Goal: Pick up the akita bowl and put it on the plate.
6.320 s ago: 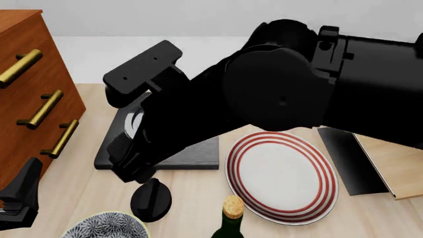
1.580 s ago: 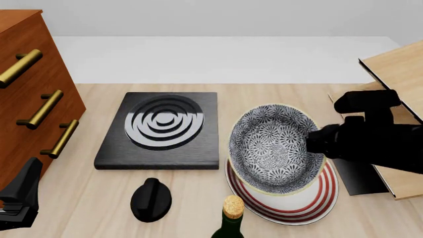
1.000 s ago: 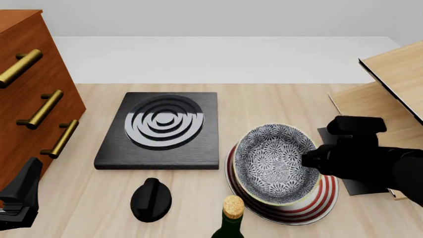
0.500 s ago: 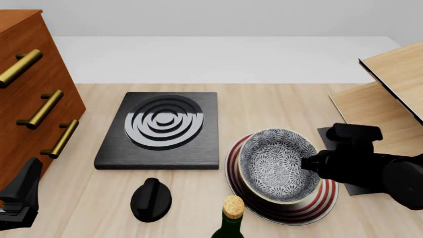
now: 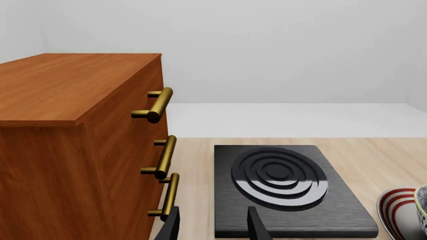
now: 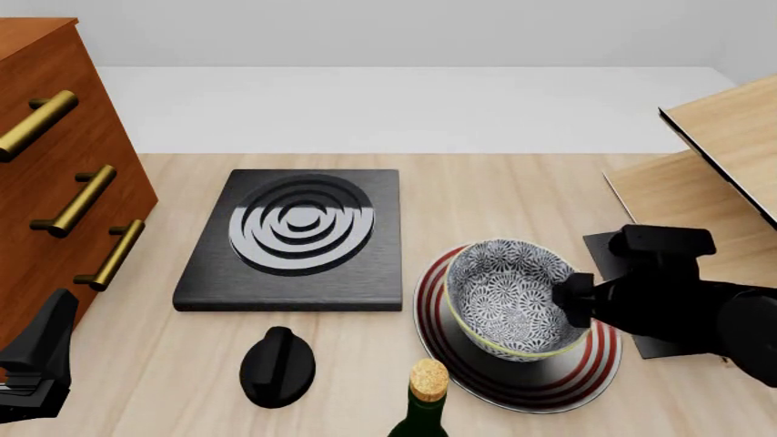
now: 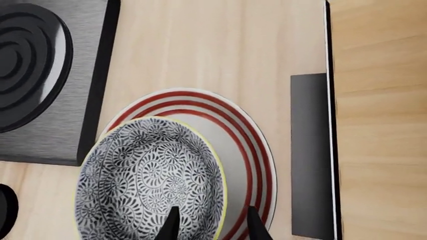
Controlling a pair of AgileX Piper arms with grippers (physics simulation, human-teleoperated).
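Akita bowl (image 6: 510,308) sits over the plate (image 6: 600,357), its right rim between the right gripper's fingers: one finger inside the bowl, one outside, open around the wall. Whether the bowl's base rests on the plate cannot be told. Left of them lies the black slab (image 6: 291,241), with a black knob (image 6: 277,364) nearer. The left gripper (image 5: 212,229) hangs empty, fingers apart, beside the wooden drawers (image 6: 49,173).

No legible text or labels anywhere.
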